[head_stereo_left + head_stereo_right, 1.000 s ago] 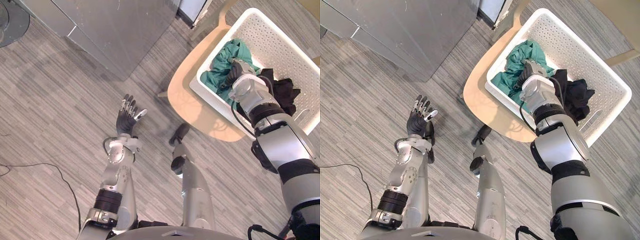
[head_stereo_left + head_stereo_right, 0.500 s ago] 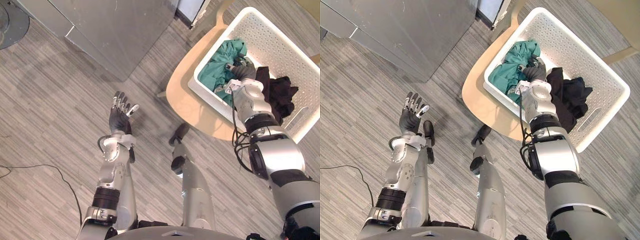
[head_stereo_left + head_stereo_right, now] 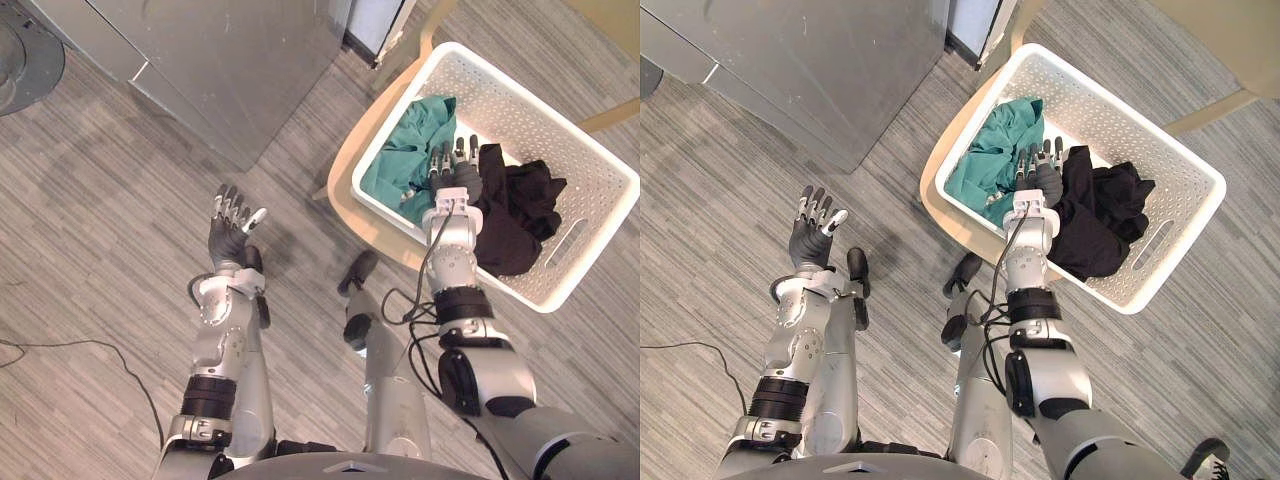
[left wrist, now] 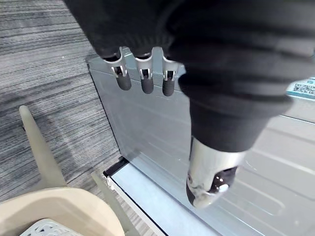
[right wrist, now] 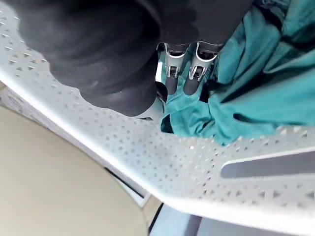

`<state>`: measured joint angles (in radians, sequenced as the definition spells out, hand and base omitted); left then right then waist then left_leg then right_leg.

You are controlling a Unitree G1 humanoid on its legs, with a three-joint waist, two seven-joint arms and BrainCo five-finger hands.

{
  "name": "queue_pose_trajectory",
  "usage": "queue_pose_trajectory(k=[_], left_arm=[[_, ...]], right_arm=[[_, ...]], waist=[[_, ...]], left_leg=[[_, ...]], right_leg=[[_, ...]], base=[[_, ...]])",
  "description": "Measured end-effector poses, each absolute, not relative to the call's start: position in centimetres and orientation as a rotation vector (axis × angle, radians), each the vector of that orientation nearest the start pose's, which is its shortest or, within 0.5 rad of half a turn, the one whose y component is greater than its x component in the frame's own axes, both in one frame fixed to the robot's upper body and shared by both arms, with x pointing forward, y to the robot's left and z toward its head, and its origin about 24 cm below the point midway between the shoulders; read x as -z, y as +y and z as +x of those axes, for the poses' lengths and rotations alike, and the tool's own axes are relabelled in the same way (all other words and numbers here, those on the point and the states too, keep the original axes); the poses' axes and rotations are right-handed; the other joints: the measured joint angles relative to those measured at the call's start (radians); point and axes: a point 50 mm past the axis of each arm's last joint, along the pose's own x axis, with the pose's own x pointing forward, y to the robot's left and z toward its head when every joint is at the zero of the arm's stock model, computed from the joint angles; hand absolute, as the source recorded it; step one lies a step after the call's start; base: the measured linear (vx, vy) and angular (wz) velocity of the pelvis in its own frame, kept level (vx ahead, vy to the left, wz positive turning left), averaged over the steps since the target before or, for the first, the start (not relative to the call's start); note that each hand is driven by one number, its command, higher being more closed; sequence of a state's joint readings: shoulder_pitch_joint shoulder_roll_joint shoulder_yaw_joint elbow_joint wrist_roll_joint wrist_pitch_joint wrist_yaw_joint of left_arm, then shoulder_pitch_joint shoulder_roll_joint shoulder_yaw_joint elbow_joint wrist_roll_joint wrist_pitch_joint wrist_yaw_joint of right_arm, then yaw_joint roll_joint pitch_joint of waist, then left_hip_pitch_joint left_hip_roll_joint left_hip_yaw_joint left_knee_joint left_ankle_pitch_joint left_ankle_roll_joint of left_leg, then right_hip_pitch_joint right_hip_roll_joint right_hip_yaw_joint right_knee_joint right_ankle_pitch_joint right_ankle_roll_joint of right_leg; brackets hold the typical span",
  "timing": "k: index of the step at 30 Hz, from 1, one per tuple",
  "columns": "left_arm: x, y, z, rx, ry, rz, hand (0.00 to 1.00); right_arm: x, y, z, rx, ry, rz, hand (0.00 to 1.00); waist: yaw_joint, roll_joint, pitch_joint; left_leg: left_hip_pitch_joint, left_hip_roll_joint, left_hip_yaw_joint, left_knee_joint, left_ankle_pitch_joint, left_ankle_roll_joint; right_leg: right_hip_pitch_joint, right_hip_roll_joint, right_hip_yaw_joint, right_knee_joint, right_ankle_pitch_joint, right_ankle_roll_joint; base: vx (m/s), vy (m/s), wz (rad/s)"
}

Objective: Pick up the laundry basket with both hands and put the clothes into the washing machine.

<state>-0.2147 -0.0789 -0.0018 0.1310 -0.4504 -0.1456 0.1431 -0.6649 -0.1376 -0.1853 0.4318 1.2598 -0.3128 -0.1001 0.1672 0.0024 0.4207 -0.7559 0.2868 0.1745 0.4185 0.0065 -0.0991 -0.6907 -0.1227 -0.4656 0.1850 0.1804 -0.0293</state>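
Left hand [image 3: 230, 238] of mine hangs open, fingers spread, above the grey striped floor [image 3: 90, 220]. To its right, the white perforated plastic laundry basket [image 3: 540, 110] sits on a round beige seat [image 3: 350, 205]. My right hand [image 3: 455, 185] is straight-fingered inside it, between teal cloth [image 3: 400, 160] and black cloth [image 3: 520, 210].

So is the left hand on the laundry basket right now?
No, the left hand is open above the floor, well apart from the laundry basket.
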Motion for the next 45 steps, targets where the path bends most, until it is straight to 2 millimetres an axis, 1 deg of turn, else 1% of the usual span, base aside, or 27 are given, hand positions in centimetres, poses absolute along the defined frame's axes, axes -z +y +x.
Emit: queue_pose_trajectory(k=[5,7,9,14,15,18,22,25,26,27,29,31,33,35,37,40,41,43,45], left_arm=[[-7.3,12.9,29.1,-0.099,-0.162,-0.541,0.0],[-7.3,12.9,29.0,-0.098,-0.158,-0.54,0.0],[-7.3,12.9,29.0,-0.098,-0.159,-0.54,0.0],[-7.3,12.8,29.0,-0.096,-0.16,-0.539,0.0],[-7.3,12.8,29.0,-0.094,-0.16,-0.539,0.0],[-7.2,12.8,28.9,-0.096,-0.158,-0.539,0.0],[-7.2,12.8,28.9,-0.107,-0.156,-0.541,0.0],[-7.2,12.8,28.9,-0.113,-0.155,-0.541,0.0],[-7.2,12.8,28.9,-0.113,-0.155,-0.541,0.0],[-7.2,12.8,28.9,-0.113,-0.156,-0.541,0.0],[-7.3,12.6,28.9,-0.102,-0.158,-0.538,0.0],[-7.4,12.1,28.9,-0.076,-0.158,-0.529,0.0],[-7.5,11.4,28.9,-0.052,-0.158,-0.526,0.0],[-7.6,11.0,28.9,-0.037,-0.156,-0.528,0.0],[-7.7,10.7,28.9,-0.026,-0.156,-0.526,0.0],[-7.8,10.2,28.9,-0.009,-0.154,-0.527,0.0],[-7.8,10.1,28.9,-0.008,-0.153,-0.527,0.0],[-7.8,10.2,28.9,-0.012,-0.154,-0.538,0.0],[-7.8,10.1,28.9,-0.009,-0.153,-0.548,0.0]], right_arm=[[-16.1,-20.8,33.8,0.167,-0.597,1.296,1.0],[-16.1,-21.1,32.5,0.169,-0.656,1.304,1.0],[-16.0,-21.5,31.9,0.183,-0.689,1.31,1.0],[-17.0,-22.0,30.9,0.18,-0.771,1.3,1.0],[-17.1,-22.0,30.7,0.182,-0.78,1.298,0.0],[-16.6,-22.2,30.5,0.245,-0.738,1.225,0.0],[-16.0,-22.6,30.6,0.296,-0.634,0.994,0.0],[-14.7,-23.2,31.9,0.362,-0.499,0.802,0.0],[-14.5,-23.3,32.7,0.383,-0.448,0.725,0.0],[-14.5,-23.3,33.0,0.388,-0.427,0.694,0.0],[-15.3,-23.1,34.4,0.383,-0.384,0.602,0.0],[-17.7,-22.2,36.4,0.342,-0.371,0.455,0.0],[-19.6,-21.9,37.8,0.321,-0.368,0.363,0.0],[-20.7,-21.8,38.6,0.321,-0.359,0.305,0.0],[-21.1,-21.6,39.4,0.316,-0.326,0.24,0.0],[-21.0,-21.2,40.1,0.314,-0.282,0.129,0.0],[-21.2,-21.1,40.2,0.312,-0.284,0.103,0.0],[-22.4,-20.9,40.9,0.304,-0.28,0.024,0.0],[-22.8,-21.0,41.2,0.3,-0.27,-0.04,0.0]], waist=[[-0.009,0.003,0.005],[-0.016,0.003,0.006],[-0.019,0.004,0.011],[-0.032,0.006,0.055],[-0.033,0.006,0.061],[-0.037,0.004,0.066],[-0.047,0.004,0.067],[-0.056,0.003,0.069],[-0.056,0.004,0.07],[-0.056,0.004,0.07],[-0.054,0.005,0.077],[-0.054,0.01,0.086],[-0.047,0.01,0.087],[-0.034,0.01,0.087],[-0.03,0.01,0.087],[-0.029,0.01,0.087],[-0.029,0.01,0.087],[-0.029,0.01,0.087],[-0.029,0.01,0.087]], left_leg=[[0.008,-0.002,0.009,0.015,-0.013,-0.001],[0.012,-0.003,0.012,0.02,-0.018,0.001],[0.016,-0.002,0.014,0.03,-0.025,0.001],[0.031,-0.001,0.017,0.035,-0.034,-0.001],[0.031,-0.001,0.017,0.035,-0.034,-0.001],[0.031,0.003,0.018,0.041,-0.038,0.001],[0.025,0.013,0.018,0.086,-0.064,0.007],[0.025,0.01,0.017,0.106,-0.077,0.009],[0.025,0.007,0.016,0.105,-0.079,0.014],[0.025,0.006,0.015,0.105,-0.08,0.014],[0.023,0.005,0.012,0.103,-0.08,0.014],[0.005,0.005,0.003,0.098,-0.077,0.008],[-0.014,0.005,-0.002,0.086,-0.067,0.007],[-0.031,0.005,-0.003,0.084,-0.062,0.009],[-0.051,0.005,-0.01,0.087,-0.057,0.014],[-0.066,0.004,-0.018,0.088,-0.054,0.01],[-0.067,0.003,-0.018,0.088,-0.054,0.01],[-0.068,0.003,-0.017,0.084,-0.054,0.01],[-0.072,0.004,-0.02,0.081,-0.054,0.01]], right_leg=[[0.002,-0.007,0.01,0.015,-0.011,-0.001],[0.008,-0.01,0.013,0.015,-0.01,0.0],[0.011,-0.012,0.016,0.022,-0.012,0.002],[0.024,-0.014,0.019,0.029,-0.019,0.008],[0.024,-0.014,0.019,0.029,-0.019,0.008],[0.024,-0.013,0.019,0.031,-0.017,0.01],[0.024,-0.014,0.022,0.056,-0.028,0.014],[0.024,-0.026,0.024,0.082,-0.039,0.017],[0.024,-0.029,0.024,0.082,-0.039,0.017],[0.024,-0.029,0.024,0.081,-0.038,0.017],[0.024,-0.029,0.022,0.076,-0.034,0.014],[0.023,-0.021,0.014,0.047,-0.018,0.013],[0.02,-0.011,0.007,0.005,0.004,0.014],[0.008,-0.008,0.004,-0.007,0.012,0.012],[-0.003,-0.008,-0.008,-0.01,0.017,0.008],[-0.007,-0.009,-0.017,-0.01,0.022,0.003],[-0.008,-0.01,-0.017,-0.01,0.022,0.003],[-0.011,-0.01,-0.018,-0.012,0.021,0.004],[-0.011,-0.008,-0.021,-0.017,0.02,0.005]], base=[[0.0,0.0,-0.02],[0.0,0.0,0.0],[0.0,-0.001,-0.02],[0.0,-0.001,-0.01],[0.0,0.0,0.0],[0.01,-0.006,-0.02],[0.03,0.005,-0.06],[0.0,0.007,0.02],[0.0,0.014,0.04],[0.0,0.0,0.0],[0.0,0.0,0.0],[-0.02,-0.025,0.05],[-0.03,-0.017,0.05],[-0.01,-0.004,0.03],[0.02,0.006,0.07],[0.05,0.022,0.09],[0.05,0.027,0.03],[0.04,0.015,-0.01],[0.01,0.003,0.02]])
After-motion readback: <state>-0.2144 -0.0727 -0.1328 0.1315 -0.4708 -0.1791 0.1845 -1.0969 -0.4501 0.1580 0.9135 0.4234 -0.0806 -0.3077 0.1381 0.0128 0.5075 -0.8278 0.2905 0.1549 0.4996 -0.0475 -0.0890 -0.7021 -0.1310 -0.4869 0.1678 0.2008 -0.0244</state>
